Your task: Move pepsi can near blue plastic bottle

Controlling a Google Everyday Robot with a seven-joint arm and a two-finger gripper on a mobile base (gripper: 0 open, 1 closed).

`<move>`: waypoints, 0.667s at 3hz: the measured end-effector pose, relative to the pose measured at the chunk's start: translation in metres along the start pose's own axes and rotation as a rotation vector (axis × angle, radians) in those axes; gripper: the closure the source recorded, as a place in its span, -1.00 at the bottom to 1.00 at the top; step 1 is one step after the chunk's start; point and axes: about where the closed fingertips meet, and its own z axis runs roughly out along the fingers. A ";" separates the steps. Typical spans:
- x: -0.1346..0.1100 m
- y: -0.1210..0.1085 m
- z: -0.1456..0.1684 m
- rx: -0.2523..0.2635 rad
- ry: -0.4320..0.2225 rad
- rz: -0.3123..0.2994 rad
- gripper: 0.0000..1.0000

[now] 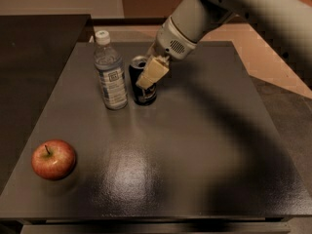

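Observation:
The pepsi can (143, 87) stands upright on the dark table (195, 145), right next to the blue plastic bottle (110, 73) with a narrow gap between them. The bottle is clear, with a white cap and a pale label, and stands to the can's left. My gripper (150, 73) reaches in from the upper right and is opening at the can, with a cream-coloured finger (153, 72) lying across the can's front and top. The can's right side is partly hidden by the finger.
A red apple (53, 159) lies near the table's front left corner. The table's left edge borders a dark counter (34, 57). A tan floor (273, 67) lies beyond the table's right edge. My arm (229, 9) spans the upper right.

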 end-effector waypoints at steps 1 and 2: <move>-0.001 0.000 0.001 -0.002 0.000 -0.001 -0.27; -0.001 0.000 0.001 -0.003 0.000 -0.001 -0.76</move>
